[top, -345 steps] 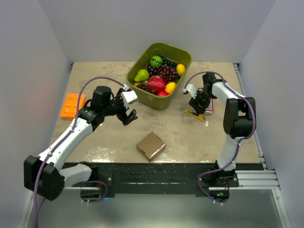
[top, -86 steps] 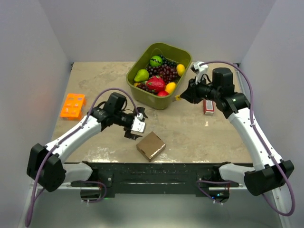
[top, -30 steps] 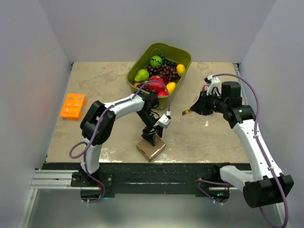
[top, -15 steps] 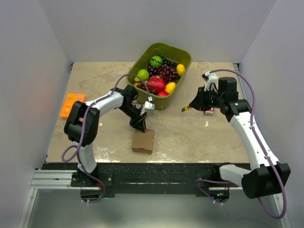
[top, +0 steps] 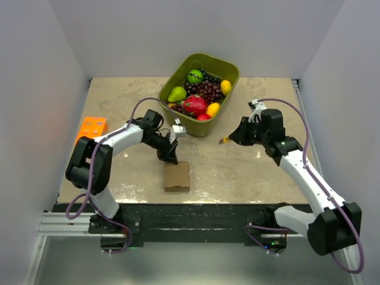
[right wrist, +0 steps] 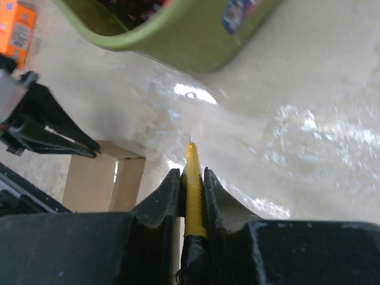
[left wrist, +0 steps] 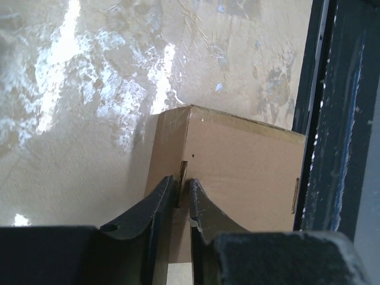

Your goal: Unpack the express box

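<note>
The express box, small plain brown cardboard, lies flat near the table's front edge. In the left wrist view the express box fills the middle. My left gripper sits at its far left edge. There the left gripper has its jaws slightly open at the box's edge. My right gripper hovers right of the green tub, apart from the box. In its wrist view the right gripper is shut on a yellow utility knife, whose blade tip points ahead over the open table.
A green tub of fruit stands at the back centre, and its wall looms close ahead of the knife. An orange tray lies at the left. The black front rail runs just past the box.
My left jaws have nearly closed at the box's edge, and the left arm has drawn back to the left. The box has turned square to the table edge. The right gripper has shifted slightly down and left.
</note>
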### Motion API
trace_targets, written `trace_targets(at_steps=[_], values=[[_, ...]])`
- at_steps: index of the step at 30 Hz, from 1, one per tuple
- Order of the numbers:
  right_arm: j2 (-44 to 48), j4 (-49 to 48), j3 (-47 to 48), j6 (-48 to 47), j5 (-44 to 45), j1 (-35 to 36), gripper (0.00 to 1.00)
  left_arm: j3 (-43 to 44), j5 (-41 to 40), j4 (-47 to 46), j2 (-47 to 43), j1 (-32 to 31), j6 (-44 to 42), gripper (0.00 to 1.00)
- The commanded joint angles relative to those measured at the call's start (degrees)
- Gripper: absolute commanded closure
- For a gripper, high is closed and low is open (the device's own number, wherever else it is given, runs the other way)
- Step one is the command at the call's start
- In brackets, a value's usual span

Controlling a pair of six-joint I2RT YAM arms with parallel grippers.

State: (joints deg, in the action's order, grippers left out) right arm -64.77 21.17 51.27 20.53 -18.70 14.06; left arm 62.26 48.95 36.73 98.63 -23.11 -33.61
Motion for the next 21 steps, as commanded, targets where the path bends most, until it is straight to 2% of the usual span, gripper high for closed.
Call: trace_targets(at_steps=[1,4,11,15,18,21], values=[[6.15,-10.18,0.85,0.21,12.87,8.77,1.0,-2.93,-4.38,-4.03,-1.34,4.12,11.86,0.82],[5.36,-8.25,2.17,-3.38,17.01,12.47,1.0,-3.9,-6.14,-7.37,-2.21,5.18,17.67,0.85],[-3.24,-4.65,14.89,-17.52,20.71,20.38,1.0,-6.44,-6.15,-13.87,-4.93,5.45,30.69,0.86],[-8.69,0.09,21.32,-20.18,23.09,24.51,1.0,-9.78,-6.07,-17.65,-7.22,6.41,42.45,0.88],[-11.77,4.39,26.33,-22.46,24.41,24.96,1.0,-12.86,-5.54,-19.67,-8.89,7.82,48.08,0.89],[-14.32,8.25,31.25,-23.78,22.76,25.83,1.0,-11.99,-6.32,-19.34,-9.6,10.8,47.15,0.93]])
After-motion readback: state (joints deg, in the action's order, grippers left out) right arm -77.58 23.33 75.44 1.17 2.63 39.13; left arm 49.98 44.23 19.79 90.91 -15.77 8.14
